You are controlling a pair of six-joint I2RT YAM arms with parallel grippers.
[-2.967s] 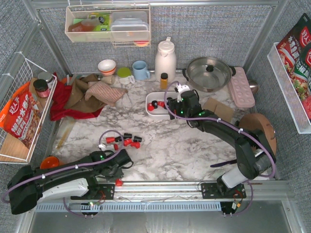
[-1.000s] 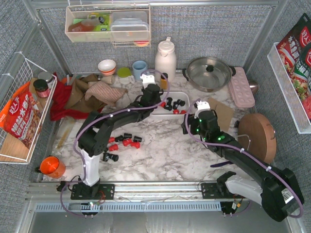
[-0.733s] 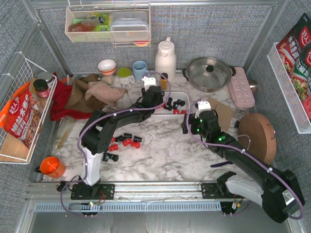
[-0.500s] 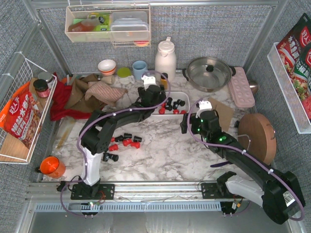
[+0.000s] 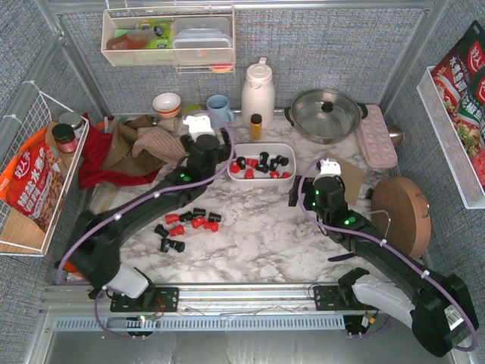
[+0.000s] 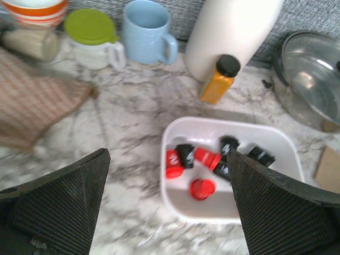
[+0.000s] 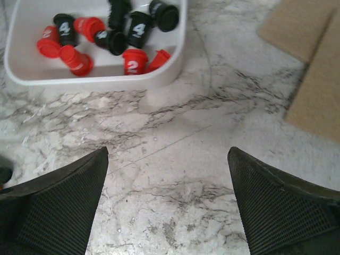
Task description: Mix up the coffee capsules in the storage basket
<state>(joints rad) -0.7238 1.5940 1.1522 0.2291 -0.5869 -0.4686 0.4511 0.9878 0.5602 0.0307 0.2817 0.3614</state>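
Loose capsules (image 5: pixel 188 222) scattered red and black on the marble table (image 5: pixel 265 227), left gripper (image 6: pixel 167 154) just left of the storage basket (image 5: pixel 262 145), fingers wide and empty, coffee capsules (image 5: pixel 260 163) jumbled inside, right gripper (image 7: pixel 167 153) near its front-right corner, also released.

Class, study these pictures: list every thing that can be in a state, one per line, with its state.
coffee capsules: some in the storage basket, others loose on the table.
storage basket: holds red and black together.
left hand: open, empty.
right hand: open, empty.
pot: lid on.
orange bottle: upright, capped.
blue mug: upright.
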